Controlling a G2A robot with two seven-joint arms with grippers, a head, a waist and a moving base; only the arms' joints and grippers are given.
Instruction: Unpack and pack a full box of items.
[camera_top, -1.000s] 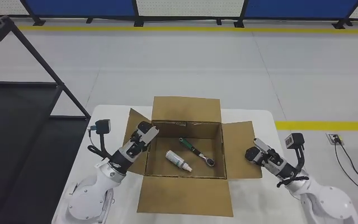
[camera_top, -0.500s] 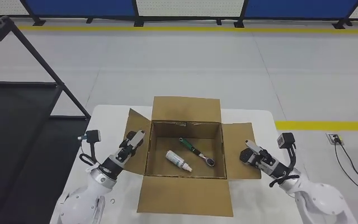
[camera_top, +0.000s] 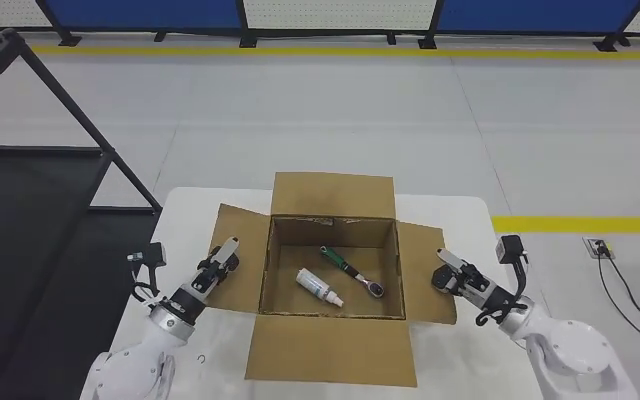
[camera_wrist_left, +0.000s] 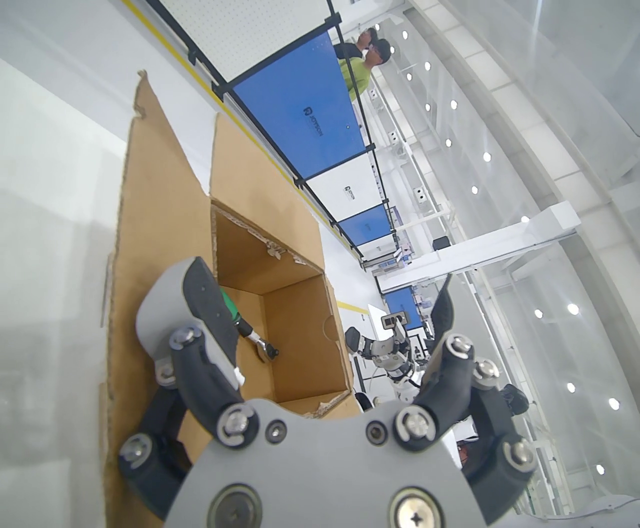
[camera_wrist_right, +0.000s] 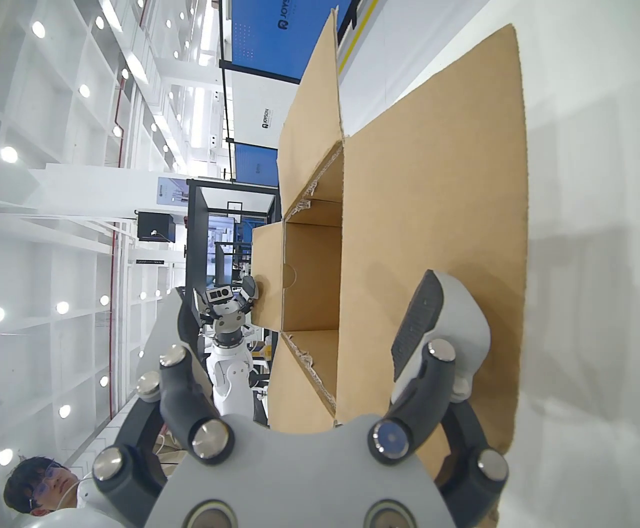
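Open box (camera_top: 335, 195), centre frame, holds a bottle (camera_top: 318, 286) and a ratchet (camera_top: 352, 272), so unpacking looks unfinished. Left gripper (camera_top: 224, 252) and right gripper (camera_top: 443, 268) flank it, jaws spread wide, empty.

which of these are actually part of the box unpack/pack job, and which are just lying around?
Job:
- open brown cardboard box
- white plastic bottle, inside the box
- green-handled metal ratchet wrench, inside the box

Lying about:
- black metal frame beside the white table
- blue partition panels
- yellow floor line
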